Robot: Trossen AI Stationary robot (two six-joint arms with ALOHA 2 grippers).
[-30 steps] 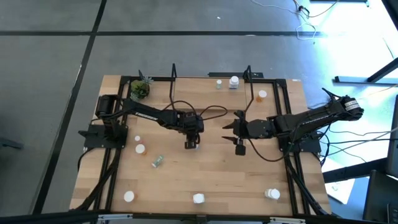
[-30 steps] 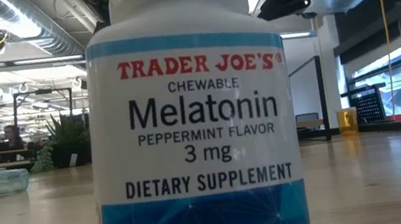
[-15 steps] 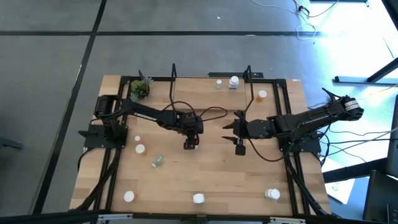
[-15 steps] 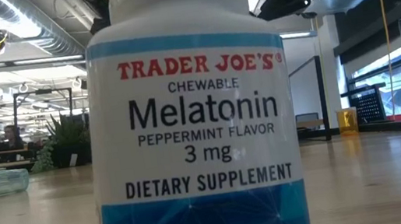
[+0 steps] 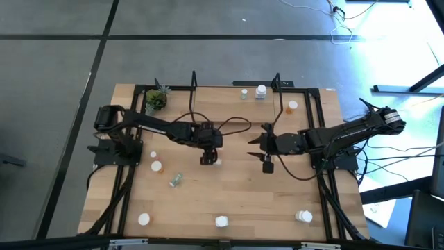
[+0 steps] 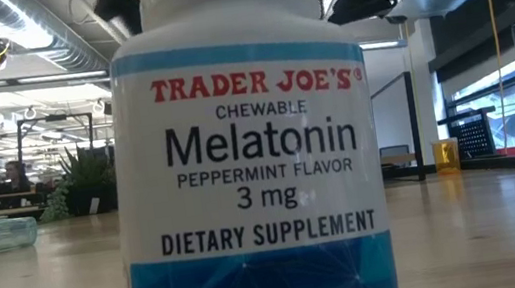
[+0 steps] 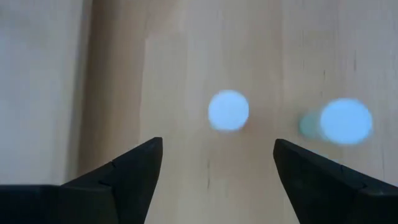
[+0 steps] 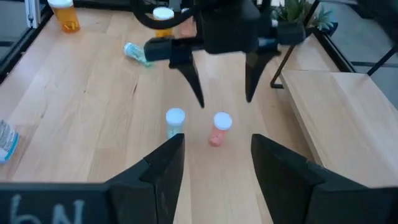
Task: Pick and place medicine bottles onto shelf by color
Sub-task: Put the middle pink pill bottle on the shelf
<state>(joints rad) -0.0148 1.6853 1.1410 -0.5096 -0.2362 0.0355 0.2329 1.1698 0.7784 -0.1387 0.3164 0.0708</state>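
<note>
Two tiny white-capped medicine bottles stand upright on their bases mid-table: an orange one [image 8: 219,130] [image 7: 228,110] and a pale green one [image 8: 175,122] [image 7: 345,121]. My left gripper [image 8: 224,93] [image 5: 207,159] hovers open above them and touches neither; the orange bottle's cap shows ahead of the gap between its fingers. My right gripper [image 8: 214,162] [image 5: 267,164] waits open to their right with nothing between its fingers. The shelf [image 8: 336,112] [image 5: 236,111] lies along the far side. A large white bottle [image 6: 245,166] fills the low view.
Other bottles are scattered over the table: an orange one [image 5: 157,166], a green one on its side [image 5: 176,180], white ones along the near edge [image 5: 143,219] [image 5: 304,217], and some at the far edge [image 5: 261,90]. A potted plant [image 5: 156,99] stands far left.
My left gripper has risen and drawn back a little toward the table's left edge. A small white-capped bottle that sat under its fingers now shows clear of them, standing on the table. My right gripper has kept still.
</note>
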